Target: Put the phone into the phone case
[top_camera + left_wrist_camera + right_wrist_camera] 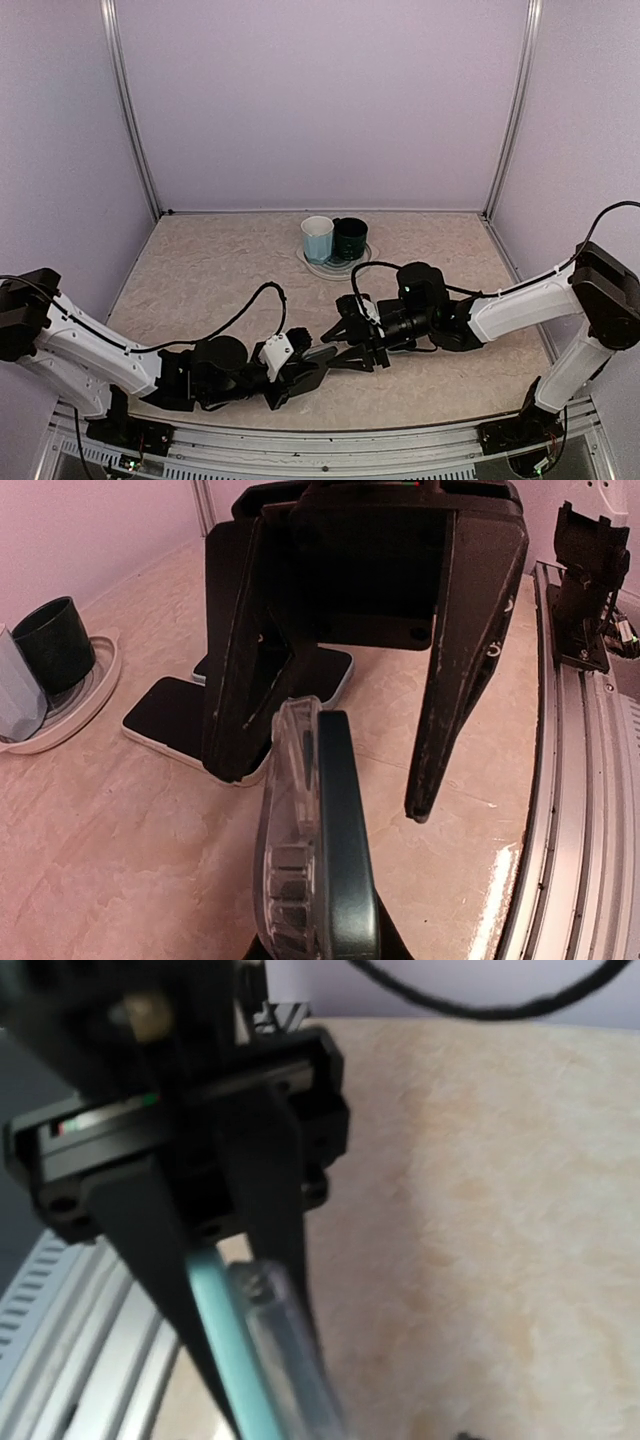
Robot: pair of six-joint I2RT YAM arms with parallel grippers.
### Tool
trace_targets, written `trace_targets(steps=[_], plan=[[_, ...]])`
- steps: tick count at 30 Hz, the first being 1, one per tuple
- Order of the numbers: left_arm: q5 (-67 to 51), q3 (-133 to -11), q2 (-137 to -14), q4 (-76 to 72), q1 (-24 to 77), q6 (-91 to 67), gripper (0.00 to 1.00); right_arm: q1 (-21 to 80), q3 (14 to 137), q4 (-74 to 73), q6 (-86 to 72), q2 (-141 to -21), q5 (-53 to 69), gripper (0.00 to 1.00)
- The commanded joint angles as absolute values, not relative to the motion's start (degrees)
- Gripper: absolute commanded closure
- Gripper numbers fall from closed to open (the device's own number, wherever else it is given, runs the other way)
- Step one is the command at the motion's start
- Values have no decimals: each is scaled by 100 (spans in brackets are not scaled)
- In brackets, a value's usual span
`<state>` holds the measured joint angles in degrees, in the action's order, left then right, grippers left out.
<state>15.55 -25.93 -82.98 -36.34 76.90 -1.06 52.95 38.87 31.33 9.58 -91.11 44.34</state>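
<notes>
A dark teal phone [345, 850] and a clear phone case [285, 830] stand edge-on, side by side and touching, in the left wrist view. My left gripper [322, 368] is shut on both. The right wrist view shows its black fingers [275, 1220] clamping the teal phone [225, 1340] and the clear case [285, 1350]. My right gripper [350, 352] faces it, nearly touching. Its jaws are open in the left wrist view [328, 795], one finger on each side of the far end of the phone and case. How far the phone sits in the case is hidden.
A flat black slab with a white rim [175, 715] lies on the table under the right gripper. A light blue cup [317, 240] and a dark cup [350, 238] stand on a white plate [335, 268] further back. The metal rail [590, 830] runs along the near edge.
</notes>
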Motion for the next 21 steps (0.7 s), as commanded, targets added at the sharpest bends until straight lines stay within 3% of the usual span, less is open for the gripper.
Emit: trace_targets(steps=[1,9,14,19,21], plan=[[1433,-2596,-8522,-4252,7699,-85,100,5264,4043,3040,1029,-9233,4905,49],[1239,-2507,-8710,-4465,7568,-187,100,5290,4166,2830,1120,-9449,5102,70],[1084,-2544,-8836,-4460,7526,-219,100,5300,4218,2584,1296,-9358,5039,94],[867,-2741,-8851,-4054,7472,-271,100,5300,4201,2343,1591,-9277,4940,100],[835,-2762,-8821,-3879,7451,-272,90,5292,4213,2230,1728,-9251,4886,100]])
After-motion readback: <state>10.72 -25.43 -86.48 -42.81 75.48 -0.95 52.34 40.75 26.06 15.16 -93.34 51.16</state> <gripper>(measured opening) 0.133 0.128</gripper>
